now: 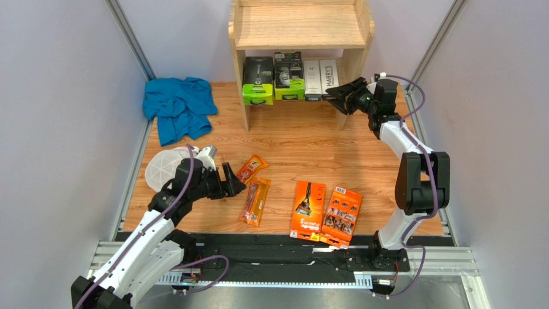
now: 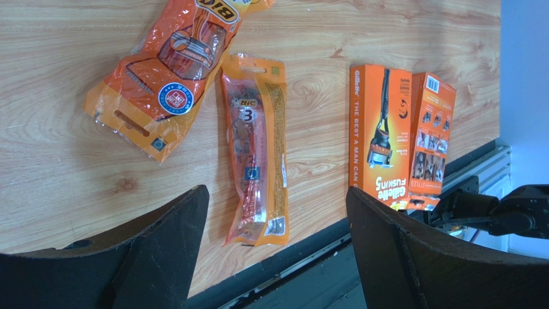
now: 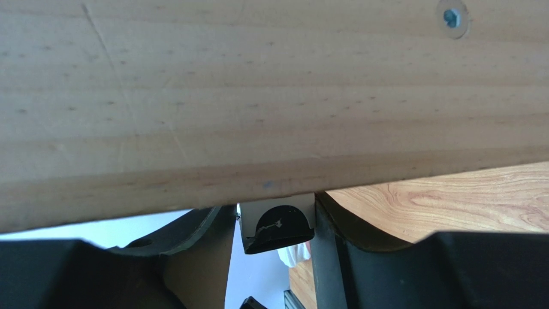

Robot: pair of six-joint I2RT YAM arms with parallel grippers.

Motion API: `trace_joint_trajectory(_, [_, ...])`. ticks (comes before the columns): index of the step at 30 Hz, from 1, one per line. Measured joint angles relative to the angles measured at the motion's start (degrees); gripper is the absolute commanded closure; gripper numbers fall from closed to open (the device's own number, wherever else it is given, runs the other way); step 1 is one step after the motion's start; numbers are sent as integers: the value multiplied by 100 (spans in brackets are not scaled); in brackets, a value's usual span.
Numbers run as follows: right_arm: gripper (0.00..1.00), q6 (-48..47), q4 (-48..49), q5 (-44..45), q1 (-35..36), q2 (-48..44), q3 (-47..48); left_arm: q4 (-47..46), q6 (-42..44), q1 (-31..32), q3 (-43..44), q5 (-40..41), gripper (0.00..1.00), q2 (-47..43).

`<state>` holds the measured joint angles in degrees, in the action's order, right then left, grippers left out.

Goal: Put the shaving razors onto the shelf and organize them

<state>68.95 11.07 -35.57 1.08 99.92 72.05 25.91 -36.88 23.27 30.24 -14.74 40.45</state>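
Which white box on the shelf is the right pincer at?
The HARRY'S box, rightmost on the shelf; the right pincer is at its near end. The other white box sits left of it.

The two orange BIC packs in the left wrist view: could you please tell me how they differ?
The bagged BIC pack looks wider and crinkled; the BIC 3 pack is narrow. The bagged BIC pack lies slanted, while the BIC 3 pack runs nearly straight toward the near edge. The bagged BIC pack carries a round blue sticker; the BIC 3 pack shows a 3. Both are orange and lie flat on the table.
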Motion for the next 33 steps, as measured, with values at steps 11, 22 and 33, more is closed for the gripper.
trace_joint_trajectory(11, [12,-90,59,26,-26,-299,-501,2,-2,0,-85,-17,12,-28])
trace_joint_trajectory(22, [2,-837,-407,136,-26,-2804,-2295,0,15,2,-83,-15,11,7])
trace_joint_trajectory(33, [0,-1821,-1818,507,-26,-3998,-2518,170,271,2,326,11,13,957])
